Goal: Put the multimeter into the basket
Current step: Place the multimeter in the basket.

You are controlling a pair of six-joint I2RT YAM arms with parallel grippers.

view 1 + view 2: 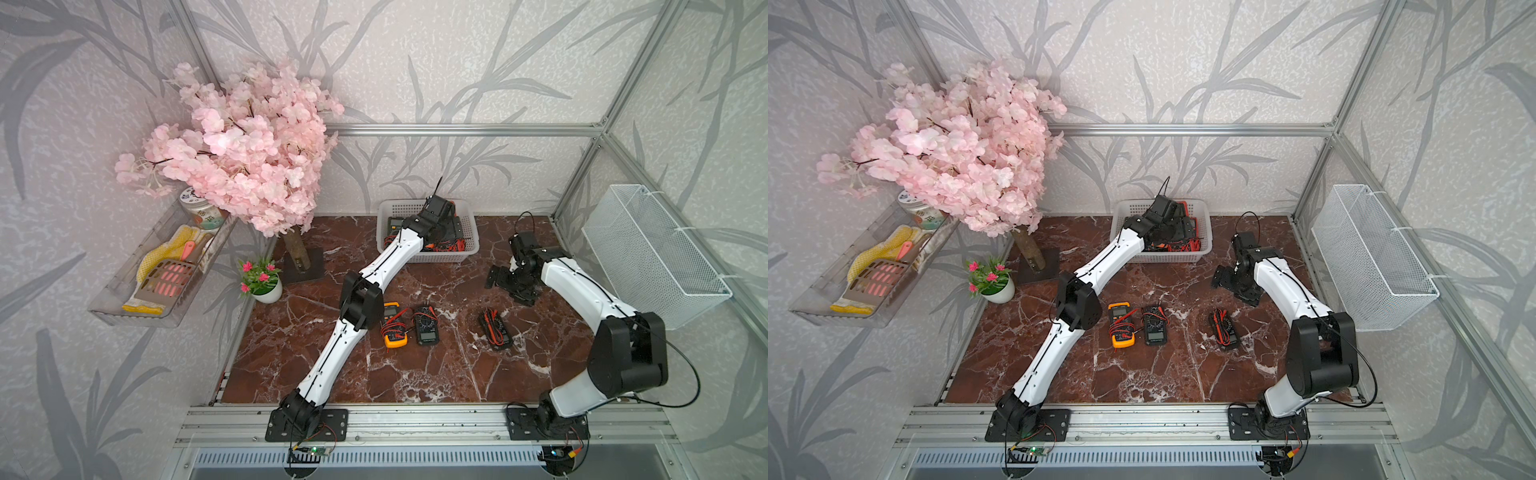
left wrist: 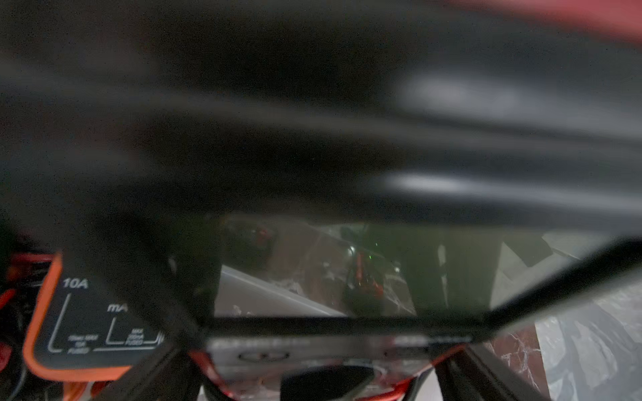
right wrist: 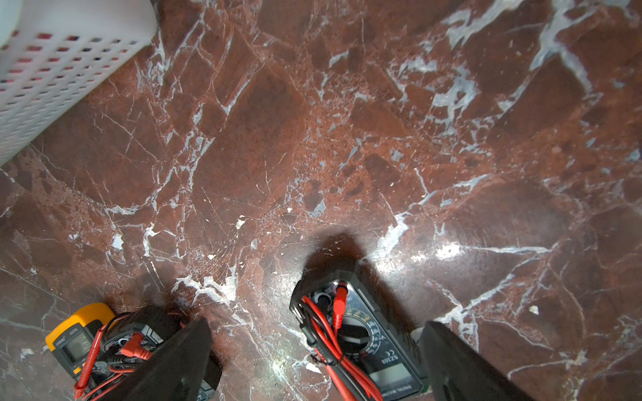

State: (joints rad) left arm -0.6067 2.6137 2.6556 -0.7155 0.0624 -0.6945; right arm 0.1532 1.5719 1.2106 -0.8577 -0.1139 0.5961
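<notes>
Red-brown marble covers the desk [image 1: 415,374], walled by leaf-patterned paper and aluminium rails. At upper centre of both top views the white basket [image 1: 451,256] sits against the back wall, already holding several multimeters [image 1: 451,246] tangled in red leads. The left arm [image 1: 388,257] crosses the basket's front rim and hides much of its contents. The left jaws hang inside it, spread wide. The left wrist view is badly blurred: a red-edged multimeter [image 2: 312,350] lies between the jaws, but whether they touch it I cannot tell.

Mid-frame on the desk lie an orange multimeter [image 1: 392,330], just right of the left arm's elbow, and a black multimeter [image 1: 426,328] just beside it. A third multimeter [image 1: 495,329] lies farther right, well apart. The right arm [image 1: 582,286] bends in from the right edge. The right jaws hover right of centre, parted and empty, above the marble near the third multimeter.

A pink blossom tree [image 1: 245,145] and a small potted plant [image 1: 262,284] stand at left. A clear tray [image 1: 124,309] hangs on the left wall and a wire-mesh bin [image 1: 652,257] on the right.
</notes>
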